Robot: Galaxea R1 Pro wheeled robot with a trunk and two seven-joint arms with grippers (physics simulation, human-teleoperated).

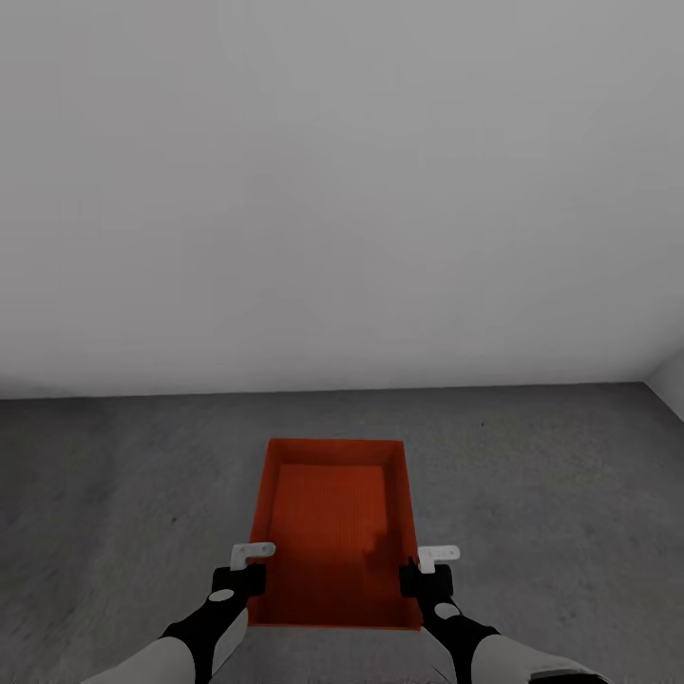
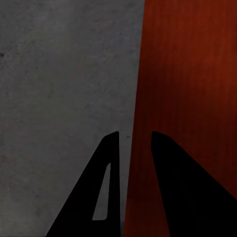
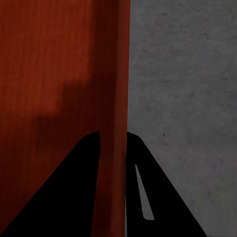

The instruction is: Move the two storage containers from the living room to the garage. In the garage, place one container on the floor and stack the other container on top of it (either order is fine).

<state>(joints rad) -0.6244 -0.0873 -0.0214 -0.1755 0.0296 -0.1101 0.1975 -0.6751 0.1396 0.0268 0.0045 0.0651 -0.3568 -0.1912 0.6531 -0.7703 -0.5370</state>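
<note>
One orange-red storage container (image 1: 332, 532) lies lengthwise ahead of me over the garage's dark grey floor (image 1: 123, 494); I cannot tell whether it rests on the floor. My left gripper (image 1: 249, 570) straddles its left wall near the front corner. In the left wrist view that wall (image 2: 140, 74) runs between the two black fingers (image 2: 111, 163), with a thin sliver of floor beside the outer one. My right gripper (image 1: 425, 570) is shut on the right wall (image 3: 113, 98), which fills the gap between its fingers (image 3: 84, 168). The bin is empty.
A plain pale grey wall (image 1: 342, 190) stands close ahead and meets the floor just beyond the container. A second wall starts at the far right corner (image 1: 670, 389). Bare concrete-like floor (image 1: 570, 494) lies on both sides of the bin.
</note>
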